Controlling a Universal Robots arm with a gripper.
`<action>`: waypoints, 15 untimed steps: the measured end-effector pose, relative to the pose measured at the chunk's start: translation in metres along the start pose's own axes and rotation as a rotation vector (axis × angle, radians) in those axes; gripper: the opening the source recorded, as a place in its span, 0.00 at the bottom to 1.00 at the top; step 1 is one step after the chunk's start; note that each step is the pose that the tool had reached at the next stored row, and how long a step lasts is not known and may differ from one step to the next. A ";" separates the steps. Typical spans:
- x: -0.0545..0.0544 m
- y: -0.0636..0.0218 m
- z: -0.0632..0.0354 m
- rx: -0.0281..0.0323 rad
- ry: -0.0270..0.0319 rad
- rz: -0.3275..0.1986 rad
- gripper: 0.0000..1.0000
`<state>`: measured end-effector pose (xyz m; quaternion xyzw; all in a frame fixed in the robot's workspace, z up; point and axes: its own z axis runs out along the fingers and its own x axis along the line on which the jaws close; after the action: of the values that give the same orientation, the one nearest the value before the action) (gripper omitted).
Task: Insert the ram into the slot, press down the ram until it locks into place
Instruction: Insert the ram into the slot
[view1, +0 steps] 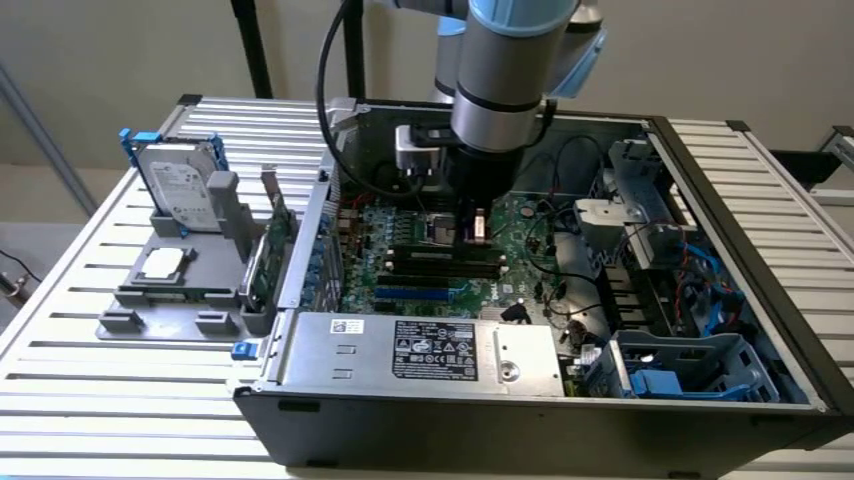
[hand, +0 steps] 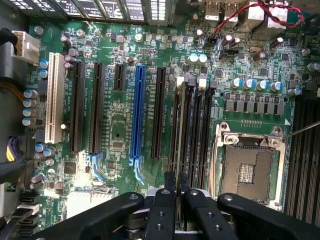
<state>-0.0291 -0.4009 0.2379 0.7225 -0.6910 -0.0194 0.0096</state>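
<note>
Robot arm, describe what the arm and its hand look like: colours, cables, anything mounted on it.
The arm is a silver-grey metal cylinder with light blue joint caps. A black cable loops down beside it, and a small silver box is mounted near the black wrist section. The hand is matte black, built of angular linkage bars dotted with round screw holes.
</note>
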 end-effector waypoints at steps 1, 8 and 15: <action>0.000 -0.0008 0.0002 -0.0001 0.0000 0.001 0.13; 0.000 -0.0014 0.0026 -0.0001 0.0001 0.003 0.13; 0.000 -0.0006 0.0042 0.0000 0.0005 0.006 0.13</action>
<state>-0.0287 -0.4009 0.2336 0.7203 -0.6933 -0.0192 0.0098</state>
